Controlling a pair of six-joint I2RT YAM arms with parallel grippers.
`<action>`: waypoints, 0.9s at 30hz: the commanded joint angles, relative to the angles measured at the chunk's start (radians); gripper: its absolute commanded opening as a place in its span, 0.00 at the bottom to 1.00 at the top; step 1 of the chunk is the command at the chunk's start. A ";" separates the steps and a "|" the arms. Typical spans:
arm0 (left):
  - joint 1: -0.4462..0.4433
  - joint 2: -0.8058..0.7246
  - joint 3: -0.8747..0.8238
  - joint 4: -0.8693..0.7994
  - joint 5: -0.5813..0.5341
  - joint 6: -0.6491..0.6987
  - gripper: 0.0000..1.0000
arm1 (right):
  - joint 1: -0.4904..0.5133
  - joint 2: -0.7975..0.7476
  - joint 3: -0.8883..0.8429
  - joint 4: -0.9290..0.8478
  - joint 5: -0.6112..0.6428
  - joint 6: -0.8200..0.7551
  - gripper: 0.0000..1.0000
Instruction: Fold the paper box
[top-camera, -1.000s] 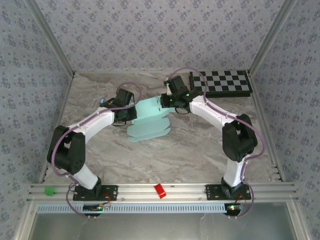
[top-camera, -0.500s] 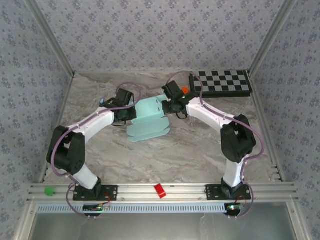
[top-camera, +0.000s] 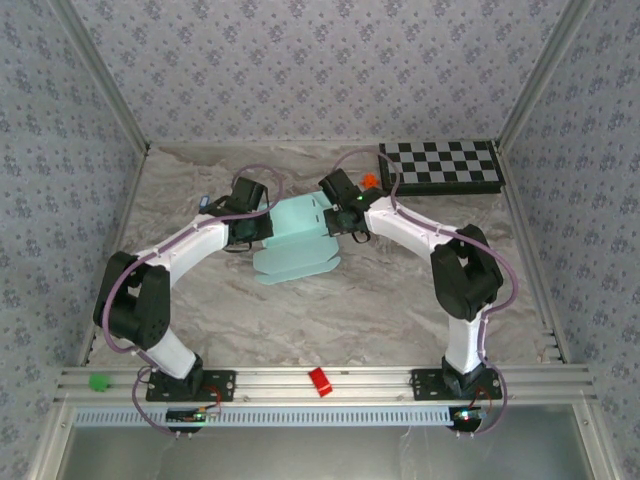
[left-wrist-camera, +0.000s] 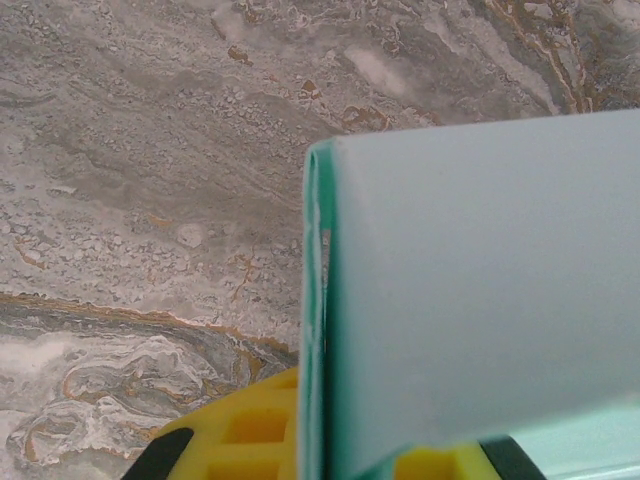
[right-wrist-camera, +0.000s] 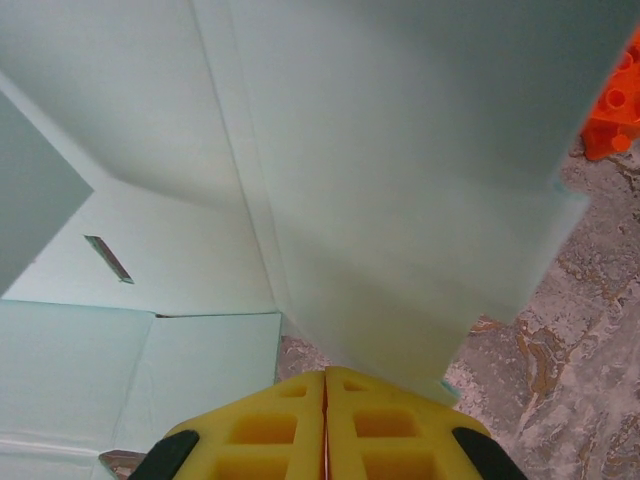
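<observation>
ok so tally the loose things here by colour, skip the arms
aqua paper box: 1
black-and-white checkered board: 1
orange block: 1
red piece on front rail: 1
green piece on front rail: 1
total: 5

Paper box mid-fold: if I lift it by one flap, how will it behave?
Probably floppy: the paper box is thin card, with flaps bending along creases. Likely light, so a push may slide the whole sheet over the marble tabletop rather than fold it.

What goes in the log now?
left claw: shut on pale aqua-blue card paper box | right claw: shut at its flap | folding: unfinished
</observation>
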 joint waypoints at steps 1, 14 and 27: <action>-0.007 -0.032 0.019 -0.001 -0.005 0.006 0.00 | 0.002 0.003 0.002 -0.005 -0.040 0.020 0.09; -0.007 -0.030 0.015 0.011 0.017 0.008 0.00 | -0.041 -0.047 -0.109 0.230 -0.269 0.083 0.09; -0.009 -0.032 0.012 0.022 0.034 0.008 0.00 | -0.044 -0.049 -0.121 0.327 -0.371 0.094 0.08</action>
